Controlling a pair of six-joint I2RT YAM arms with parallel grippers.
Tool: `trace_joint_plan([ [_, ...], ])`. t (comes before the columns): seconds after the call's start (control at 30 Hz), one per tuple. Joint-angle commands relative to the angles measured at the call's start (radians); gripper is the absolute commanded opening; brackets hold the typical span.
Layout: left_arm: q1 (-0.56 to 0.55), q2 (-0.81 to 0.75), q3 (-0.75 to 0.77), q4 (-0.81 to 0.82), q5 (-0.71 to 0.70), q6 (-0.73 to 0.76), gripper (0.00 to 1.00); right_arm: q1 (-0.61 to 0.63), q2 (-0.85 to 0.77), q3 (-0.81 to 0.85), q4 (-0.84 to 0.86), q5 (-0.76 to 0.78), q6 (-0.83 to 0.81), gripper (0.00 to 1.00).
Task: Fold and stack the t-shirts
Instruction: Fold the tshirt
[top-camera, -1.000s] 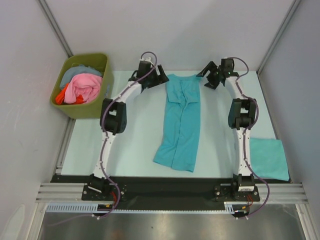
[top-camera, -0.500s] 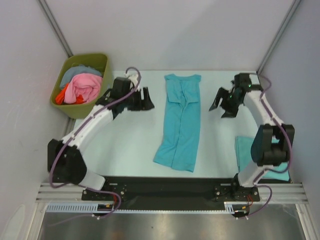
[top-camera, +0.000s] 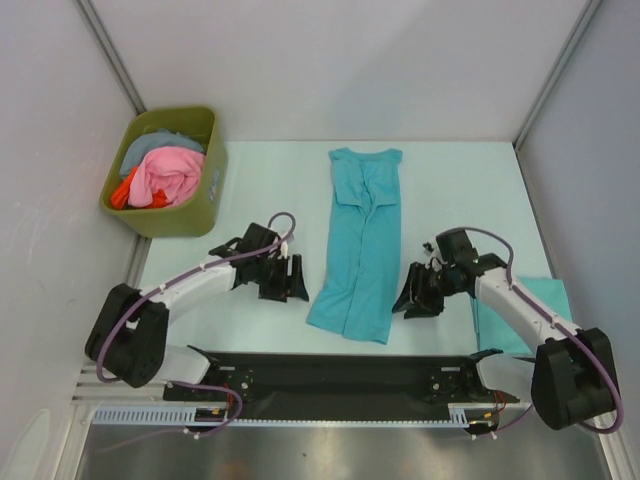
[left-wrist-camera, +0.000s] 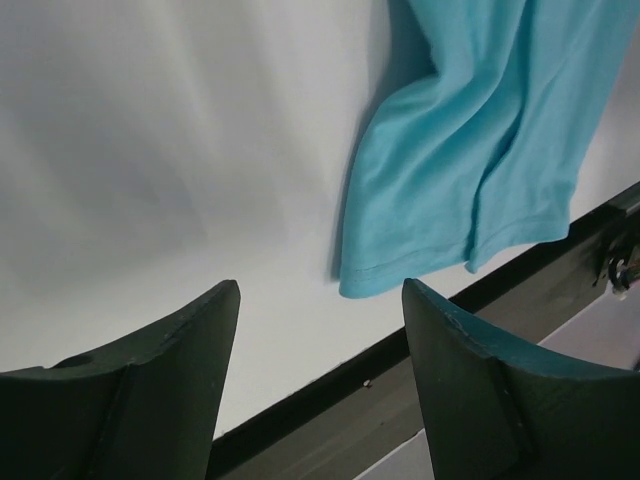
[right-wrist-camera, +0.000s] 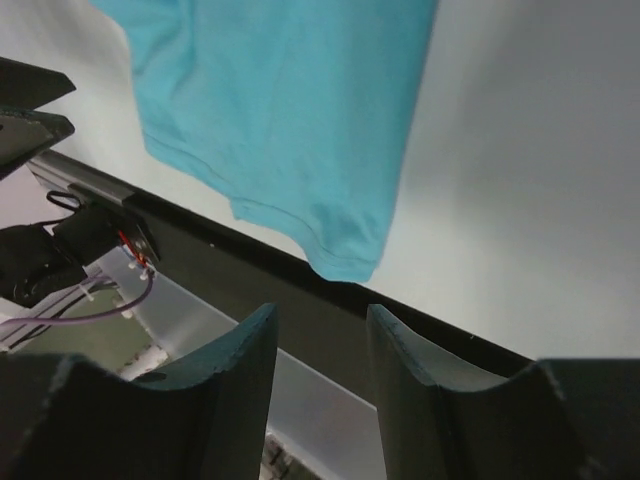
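Both arms are down low. The left arm lies stretched across the surface (top-camera: 260, 190), elbow far out to its side. Its end effector (top-camera: 297, 281) points at the long t-shirt (top-camera: 362, 240) and sits just beside the near hem corner. The fingers are spread wide with nothing between them.

The right arm mirrors it, elbow folded out at the near corner and forearm angled in. Its end effector (top-camera: 408, 300) is close to the hem's other corner. Here the gap is narrower, partly open, and it grips nothing.

The count: two arms and two teal shirts. One shirt is folded lengthwise down the middle of the surface. A second folded t-shirt (top-camera: 550, 295) lies at the right edge, partly hidden by the right arm. One olive-green bin (top-camera: 170, 222) stands at the far left, holding pink, grey-blue and orange cloth.
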Motion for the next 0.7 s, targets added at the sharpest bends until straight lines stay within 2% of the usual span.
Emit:
trace_joint_plan([
  [0.0, -0.038, 0.039, -0.033, 0.076, 0.038, -0.014, 0.71, 0.009, -0.039, -0.103, 0.141, -0.105, 0.098, 0.47],
  [0.13, -0.043, 0.045, -0.058, 0.105, 0.046, -0.006, 0.7, 0.038, -0.027, -0.24, 0.237, -0.174, 0.168, 0.52],
  [0.23, -0.051, 0.051, -0.055, 0.11, 0.041, 0.01, 0.68, 0.079, -0.018, -0.272, 0.26, -0.132, 0.178, 0.54],
  [0.5, -0.101, 0.141, -0.036, 0.137, 0.049, 0.02, 0.61, 0.084, -0.032, -0.361, 0.382, -0.066, 0.281, 0.5],
  [0.53, -0.101, 0.152, -0.041, 0.14, 0.049, 0.017, 0.58, 0.086, -0.018, -0.364, 0.393, -0.06, 0.286, 0.49],
  [0.67, -0.117, 0.183, -0.073, 0.191, 0.081, 0.003, 0.57, 0.086, 0.044, -0.355, 0.412, -0.034, 0.289, 0.49],
])
